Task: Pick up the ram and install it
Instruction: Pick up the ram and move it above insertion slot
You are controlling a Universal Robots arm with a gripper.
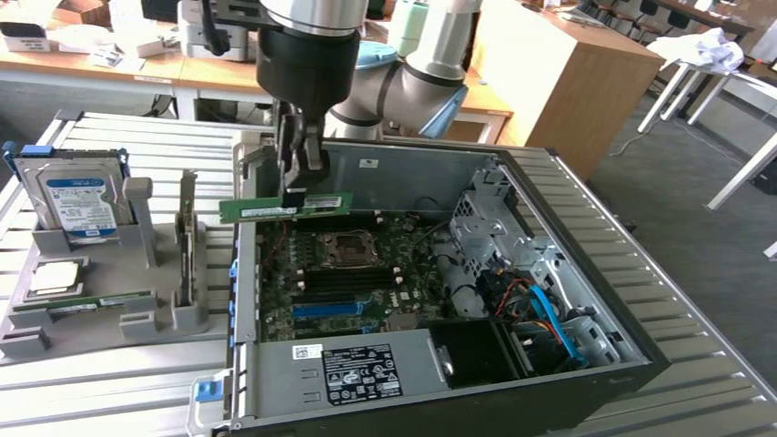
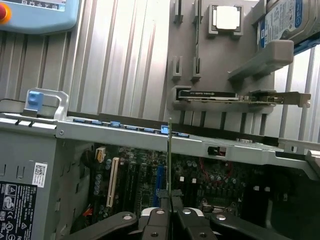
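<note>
Nothing readable out here, folks. The power supply label (image 1: 360, 373), well away from the jaws, carries print too small to read. The hard drive label (image 1: 80, 205), farther off, is just as illegible.

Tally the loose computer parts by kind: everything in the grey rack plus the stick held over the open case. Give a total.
Ram sticks: 2, the held ram and a second stick in the rack
Hard drive: 1
Processor chip: 1
Expansion card: 1
Total: 5
</note>
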